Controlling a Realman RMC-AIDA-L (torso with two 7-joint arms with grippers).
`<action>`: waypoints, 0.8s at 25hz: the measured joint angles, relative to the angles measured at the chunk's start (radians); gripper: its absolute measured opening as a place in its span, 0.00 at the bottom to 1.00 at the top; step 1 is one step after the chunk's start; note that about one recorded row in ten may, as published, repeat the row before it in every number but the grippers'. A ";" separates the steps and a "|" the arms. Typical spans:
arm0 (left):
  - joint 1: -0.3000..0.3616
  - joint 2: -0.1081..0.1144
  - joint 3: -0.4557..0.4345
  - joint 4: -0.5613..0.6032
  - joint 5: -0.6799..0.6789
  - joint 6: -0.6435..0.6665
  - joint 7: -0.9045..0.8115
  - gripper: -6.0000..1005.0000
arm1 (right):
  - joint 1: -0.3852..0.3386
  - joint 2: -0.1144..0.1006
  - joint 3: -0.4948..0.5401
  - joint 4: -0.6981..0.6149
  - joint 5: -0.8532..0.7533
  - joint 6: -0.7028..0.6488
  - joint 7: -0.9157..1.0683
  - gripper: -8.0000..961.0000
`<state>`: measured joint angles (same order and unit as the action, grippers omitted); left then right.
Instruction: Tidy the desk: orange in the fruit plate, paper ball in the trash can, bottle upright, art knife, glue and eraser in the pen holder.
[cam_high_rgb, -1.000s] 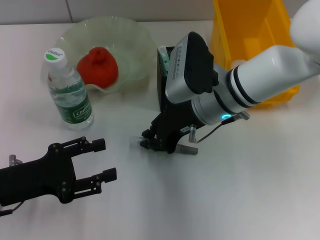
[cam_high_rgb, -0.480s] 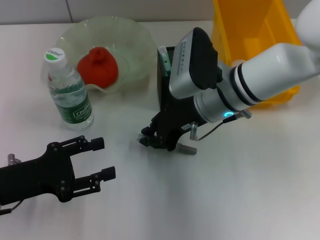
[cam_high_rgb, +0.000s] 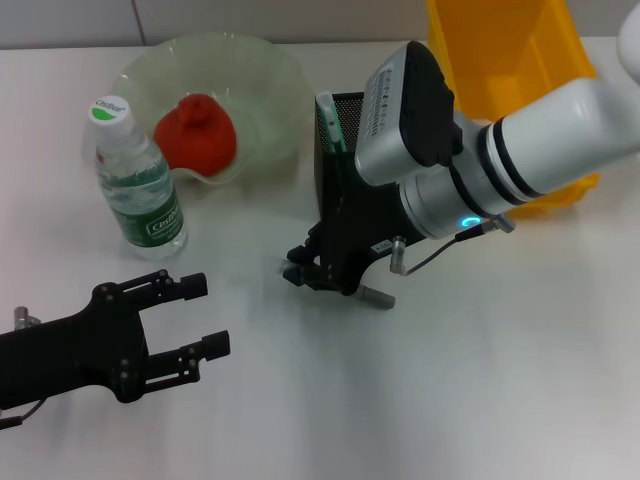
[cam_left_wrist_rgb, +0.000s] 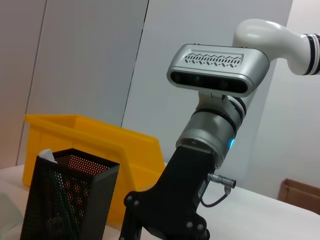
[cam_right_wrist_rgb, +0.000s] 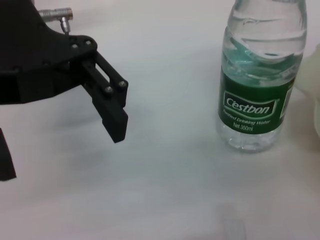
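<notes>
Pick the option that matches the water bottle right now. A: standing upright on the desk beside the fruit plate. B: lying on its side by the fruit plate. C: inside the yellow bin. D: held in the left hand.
A: the water bottle stands cap-up on the desk next to the fruit plate, untouched by the left hand.

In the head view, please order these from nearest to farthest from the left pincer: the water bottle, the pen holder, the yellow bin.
From the left pincer:
1. Water bottle, upright, just beyond it.
2. Pen holder, mid-table toward the robot's right.
3. Yellow bin, far right corner.
</notes>
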<state>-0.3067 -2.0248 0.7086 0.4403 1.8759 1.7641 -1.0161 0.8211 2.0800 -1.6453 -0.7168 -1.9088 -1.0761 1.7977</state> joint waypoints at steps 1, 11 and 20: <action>0.000 0.000 0.000 0.000 0.000 0.000 0.000 0.74 | -0.002 0.000 0.003 -0.004 0.000 -0.002 0.000 0.19; -0.004 0.003 -0.002 0.002 0.000 0.001 -0.006 0.74 | -0.030 0.000 0.098 -0.056 -0.048 -0.076 -0.002 0.19; -0.008 0.003 -0.002 0.002 0.000 0.002 -0.006 0.74 | -0.045 -0.001 0.133 -0.080 -0.052 -0.109 -0.001 0.18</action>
<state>-0.3145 -2.0217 0.7071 0.4418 1.8761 1.7656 -1.0220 0.7764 2.0785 -1.5118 -0.7967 -1.9611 -1.1853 1.7963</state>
